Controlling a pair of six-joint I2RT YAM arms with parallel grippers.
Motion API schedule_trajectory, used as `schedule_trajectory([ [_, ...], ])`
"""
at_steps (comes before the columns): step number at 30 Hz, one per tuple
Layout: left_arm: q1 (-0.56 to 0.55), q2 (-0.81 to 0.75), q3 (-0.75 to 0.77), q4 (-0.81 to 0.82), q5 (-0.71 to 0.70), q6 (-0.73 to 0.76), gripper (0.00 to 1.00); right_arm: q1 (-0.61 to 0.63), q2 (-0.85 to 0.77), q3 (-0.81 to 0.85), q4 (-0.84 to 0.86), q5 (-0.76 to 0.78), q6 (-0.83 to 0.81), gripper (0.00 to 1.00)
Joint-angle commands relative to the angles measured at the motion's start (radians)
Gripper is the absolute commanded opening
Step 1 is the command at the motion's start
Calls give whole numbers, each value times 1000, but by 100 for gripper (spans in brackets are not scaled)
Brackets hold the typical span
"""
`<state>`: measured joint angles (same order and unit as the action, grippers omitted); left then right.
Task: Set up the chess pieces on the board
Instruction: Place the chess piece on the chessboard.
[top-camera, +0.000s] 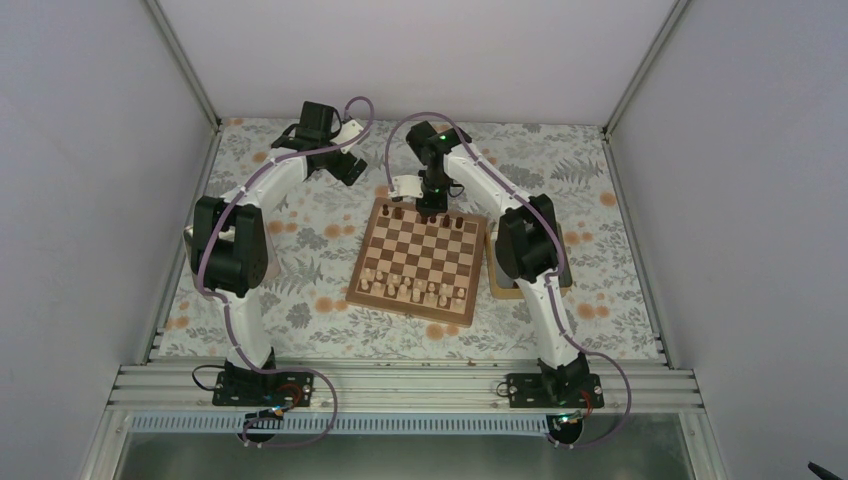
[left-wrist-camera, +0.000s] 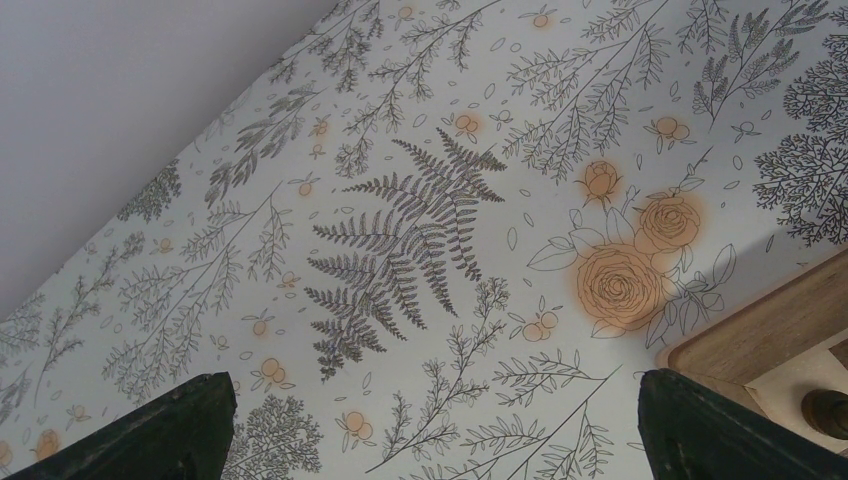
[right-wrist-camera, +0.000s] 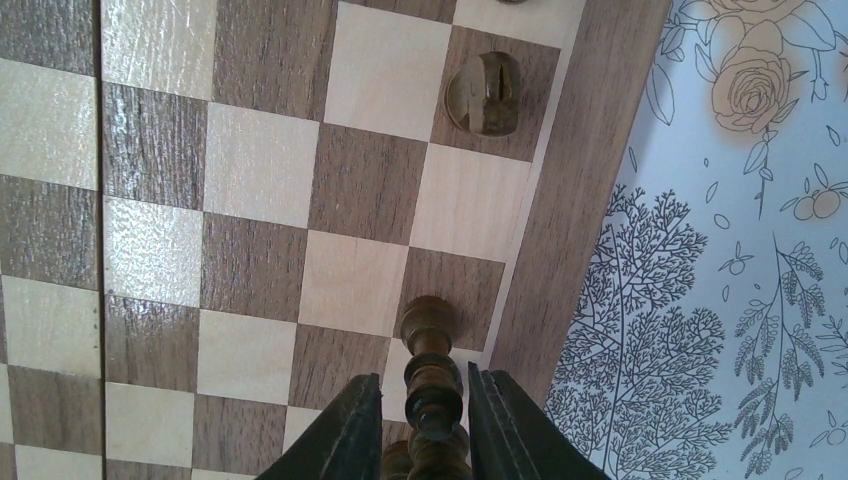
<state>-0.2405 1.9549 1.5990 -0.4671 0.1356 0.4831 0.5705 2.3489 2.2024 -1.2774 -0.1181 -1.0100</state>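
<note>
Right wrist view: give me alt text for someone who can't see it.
The right end effector's slightly open fingers flank a dark chess piece above the edge row of the board. Farther along stands another piece, with floral tablecloth beside.

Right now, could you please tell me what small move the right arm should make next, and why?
Probably lower the right end effector slightly, straight down. Its fingers flank a dark chess piece over a back-row square near the border of the board, and whether the base touches yet is unclear.
</note>
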Motion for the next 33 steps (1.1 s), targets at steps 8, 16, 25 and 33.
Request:
schedule_trajectory([
  [8, -6, -24, 9, -6, 19, 3, 100, 8, 23, 39, -8, -8, -15, 21],
  [16, -7, -25, 7, -5, 23, 5, 100, 8, 24, 35, -10, -6, -16, 15],
  [25, -8, -25, 8, -7, 26, 4, 100, 9, 22, 19, -10, -11, -17, 13],
  [33, -8, -21, 10, -7, 26, 4, 100, 8, 17, 44, -9, -28, -19, 8],
])
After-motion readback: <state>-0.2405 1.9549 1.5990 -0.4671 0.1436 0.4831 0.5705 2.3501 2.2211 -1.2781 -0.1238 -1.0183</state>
